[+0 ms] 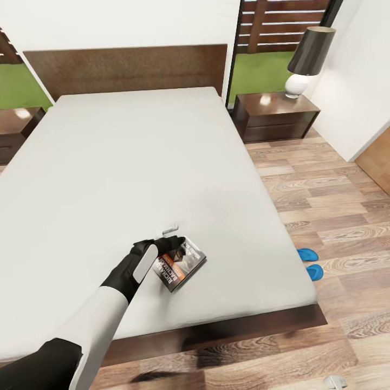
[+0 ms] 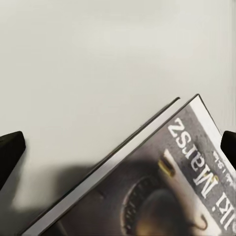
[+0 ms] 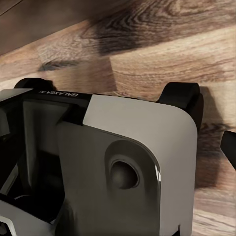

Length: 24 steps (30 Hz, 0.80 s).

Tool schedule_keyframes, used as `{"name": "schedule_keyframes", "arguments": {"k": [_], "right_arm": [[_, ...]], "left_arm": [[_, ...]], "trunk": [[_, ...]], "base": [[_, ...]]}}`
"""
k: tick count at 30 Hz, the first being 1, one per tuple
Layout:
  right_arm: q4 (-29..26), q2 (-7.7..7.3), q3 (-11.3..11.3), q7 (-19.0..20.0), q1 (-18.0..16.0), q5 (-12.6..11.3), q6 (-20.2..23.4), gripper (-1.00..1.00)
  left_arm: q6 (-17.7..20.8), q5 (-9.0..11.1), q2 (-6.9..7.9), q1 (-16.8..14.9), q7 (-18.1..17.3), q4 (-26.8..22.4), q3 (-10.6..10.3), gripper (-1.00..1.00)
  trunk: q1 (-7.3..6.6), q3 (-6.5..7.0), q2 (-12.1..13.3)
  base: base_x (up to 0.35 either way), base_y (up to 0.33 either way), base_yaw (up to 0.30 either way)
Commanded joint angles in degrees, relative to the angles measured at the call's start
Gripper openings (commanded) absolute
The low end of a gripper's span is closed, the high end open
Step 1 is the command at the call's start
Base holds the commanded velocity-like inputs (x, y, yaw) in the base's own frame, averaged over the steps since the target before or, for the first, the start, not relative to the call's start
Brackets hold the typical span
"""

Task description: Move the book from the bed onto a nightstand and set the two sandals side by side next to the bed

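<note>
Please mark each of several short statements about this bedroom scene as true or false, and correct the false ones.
1. The book lies on the bed. True.
2. The left gripper is beside a nightstand. False: it is over the mattress, at the book.
3. The two sandals are on the mattress. False: they lie on the wood floor beside the bed.
4. A lamp stands on the nightstand. True.
5. The book is closed. True.

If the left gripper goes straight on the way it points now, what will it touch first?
Most likely the book on the mattress: the left gripper points down at it, fingers apart. Depth is unclear.
</note>
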Motion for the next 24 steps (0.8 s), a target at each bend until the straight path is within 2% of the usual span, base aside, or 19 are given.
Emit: {"name": "schedule_keyframes", "arguments": {"k": [1, 8, 15, 24], "right_arm": [[0.0, 0.00, -0.4, 0.3, 0.0, 0.1, 0.3, 1.00], [0.0, 0.00, -0.4, 0.3, 0.0, 0.1, 0.3, 1.00], [0.0, 0.00, -0.4, 0.3, 0.0, 0.1, 0.3, 1.00], [0.0, 0.02, -0.4, 0.3, 0.0, 0.1, 0.3, 1.00]], "left_arm": [[0.1, 2.0, 0.01, 0.0, -0.1, 0.1, -0.2, 1.00], [0.1, 2.0, 0.03, 0.0, -0.8, 0.1, -0.2, 1.00], [0.0, 2.0, 0.03, 0.0, -0.8, 0.1, -0.2, 1.00], [0.0, 2.0, 0.03, 0.0, -0.8, 0.1, -0.2, 1.00]], "trunk": [[0.01, -0.04, 0.0], [0.01, -0.04, 0.0], [0.01, -0.04, 0.0], [0.01, -0.04, 0.0]], "base": [[0.000, 0.000, 0.000], [-0.008, 0.000, 0.000], [-0.145, 0.000, 0.000], [-0.009, 0.000, 0.000]]}}
